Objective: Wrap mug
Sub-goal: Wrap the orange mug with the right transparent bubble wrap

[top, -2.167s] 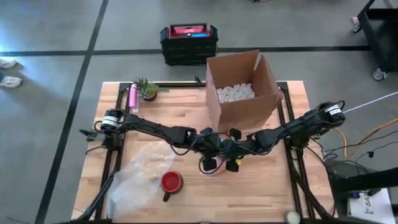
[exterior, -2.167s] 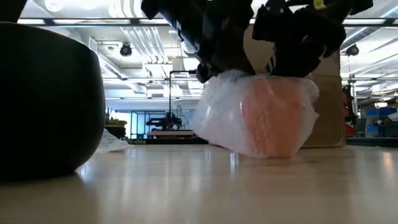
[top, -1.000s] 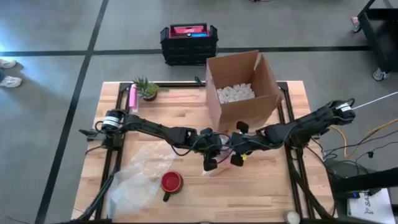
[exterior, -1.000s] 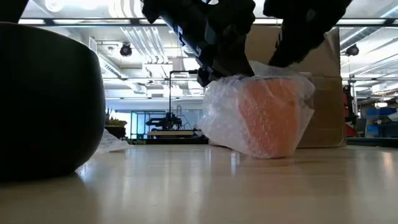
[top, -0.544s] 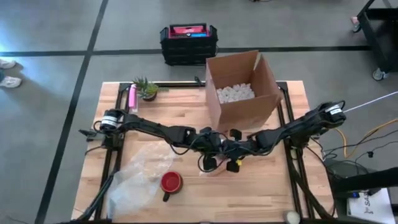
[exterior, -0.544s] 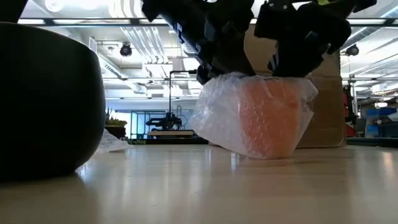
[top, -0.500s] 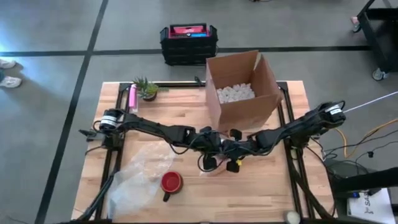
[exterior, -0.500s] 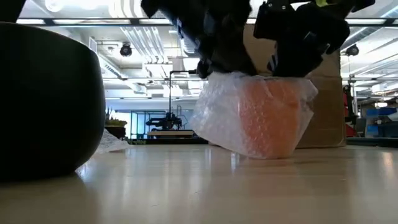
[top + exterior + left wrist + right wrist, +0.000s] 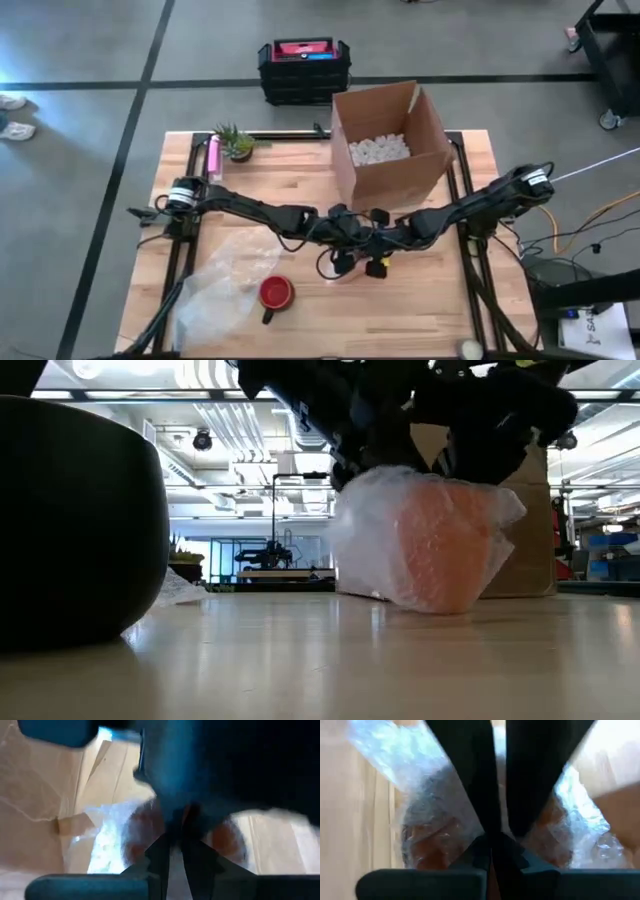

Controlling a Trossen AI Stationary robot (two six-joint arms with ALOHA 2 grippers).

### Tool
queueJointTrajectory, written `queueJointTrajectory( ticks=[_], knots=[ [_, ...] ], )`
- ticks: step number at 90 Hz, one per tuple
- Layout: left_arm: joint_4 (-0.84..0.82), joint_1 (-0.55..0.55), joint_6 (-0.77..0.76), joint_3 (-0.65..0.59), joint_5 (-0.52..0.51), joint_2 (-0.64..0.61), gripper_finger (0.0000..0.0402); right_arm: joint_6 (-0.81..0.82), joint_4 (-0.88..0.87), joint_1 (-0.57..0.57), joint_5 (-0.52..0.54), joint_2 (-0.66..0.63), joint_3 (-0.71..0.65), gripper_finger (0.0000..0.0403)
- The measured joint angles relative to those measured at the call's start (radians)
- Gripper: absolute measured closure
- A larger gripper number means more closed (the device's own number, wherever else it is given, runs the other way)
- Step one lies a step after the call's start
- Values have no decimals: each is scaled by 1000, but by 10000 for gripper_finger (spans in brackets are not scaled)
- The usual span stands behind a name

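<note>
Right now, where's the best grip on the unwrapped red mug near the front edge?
Red mug sits upright, mouth up, handle toward the table's front edge. Probably best from above: one finger inside the rim, one outside, on the side away from the handle and the bubble wrap sheet.

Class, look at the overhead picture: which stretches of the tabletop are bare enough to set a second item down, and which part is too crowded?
Bare wood lies between the small plant and the cardboard box, and along the near edge right of the red mug. The middle is crowded: the left claw and right claw meet over the wrapped mug. Loose bubble wrap covers the near left corner.
</note>
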Motion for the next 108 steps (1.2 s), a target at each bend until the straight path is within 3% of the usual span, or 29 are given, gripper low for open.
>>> queueJointTrajectory(
  ticks=[19,35,73,108],
  knots=[
    [-19,1,4,-5,1,0,365,-4,-92,-3,27,-57,84,403],
    [-29,1,-1,-6,-1,-1,365,-16,19,-8,71,-25,39,403],
    [-81,0,-7,1,8,-72,365,44,67,4,83,49,-25,403],
    [-367,-44,-87,3,9,-227,365,51,79,5,92,43,-27,403]
  ],
)
